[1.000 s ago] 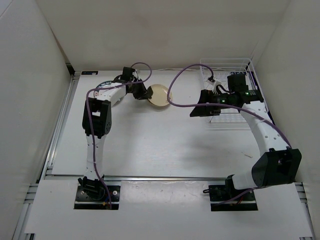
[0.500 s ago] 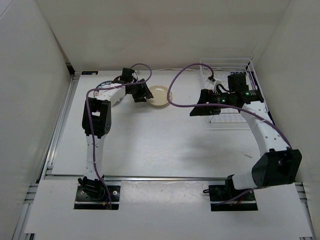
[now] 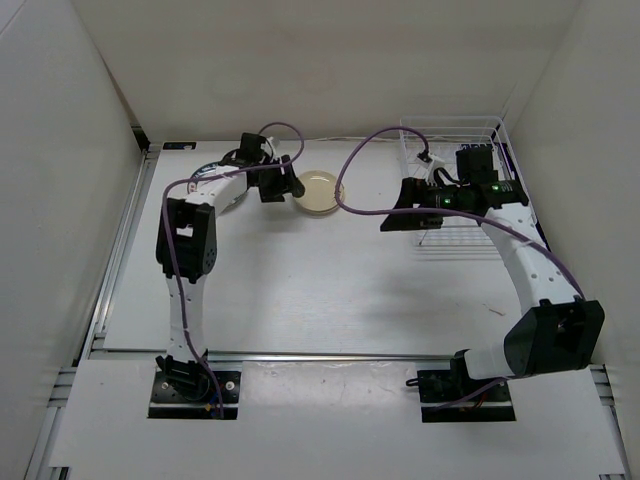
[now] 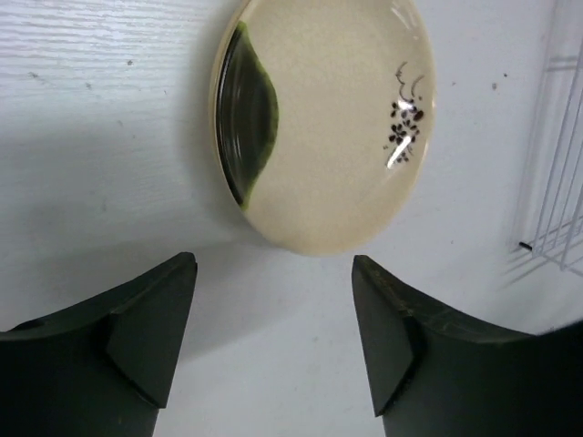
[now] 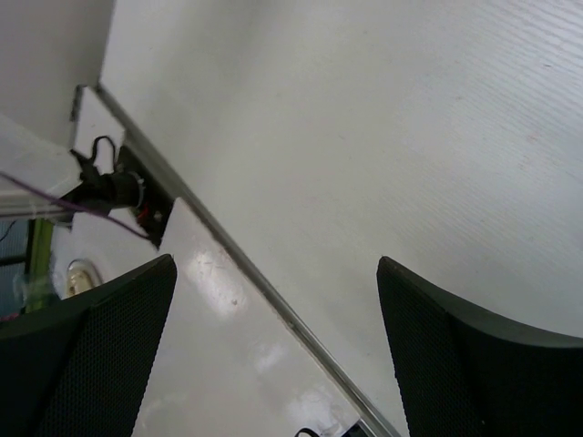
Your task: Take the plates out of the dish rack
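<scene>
A cream plate [image 3: 318,192] with a green patch and dark specks [image 4: 323,118] lies flat on the table at the back centre. My left gripper [image 3: 284,187] stands just to its left, open and empty [image 4: 273,264], with the plate's rim just beyond the fingertips and apart from them. The white wire dish rack [image 3: 455,140] stands at the back right; its wires show at the edge of the left wrist view [image 4: 557,182]. My right gripper [image 3: 390,220] hangs open in front of the rack, with only bare table between its fingers [image 5: 273,264]. My right arm hides part of the rack.
White walls close in the table on three sides. A metal rail [image 3: 300,355] runs along the near edge, also seen in the right wrist view [image 5: 273,300]. Something pale with a dark rim [image 3: 207,170] peeks out behind my left forearm.
My left gripper has opened and let go of the cream plate, which went from tilted to flat on the table. The gripper drew back slightly left. The right arm stayed put.
</scene>
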